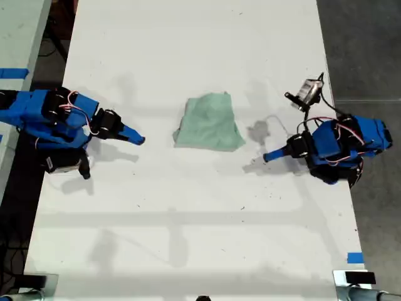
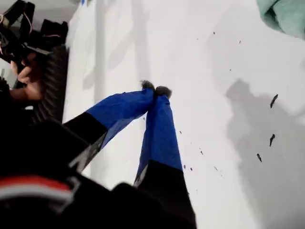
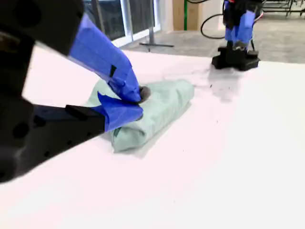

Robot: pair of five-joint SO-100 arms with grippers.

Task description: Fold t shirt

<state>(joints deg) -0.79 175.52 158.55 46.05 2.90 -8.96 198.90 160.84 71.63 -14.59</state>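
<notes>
The t shirt (image 1: 209,122) lies bunched into a compact folded bundle at the centre of the exterior view, a little above the middle, on the white table (image 1: 188,238). It sits between my two arms, touched by neither. In the exterior view my second gripper (image 1: 268,156) points in from the right and my first gripper (image 1: 139,139) from the left — both about equally near, as I judge it. Both are clenched on nothing, tips together. The bundle's longer run seems to go left-right in that frame.
</notes>
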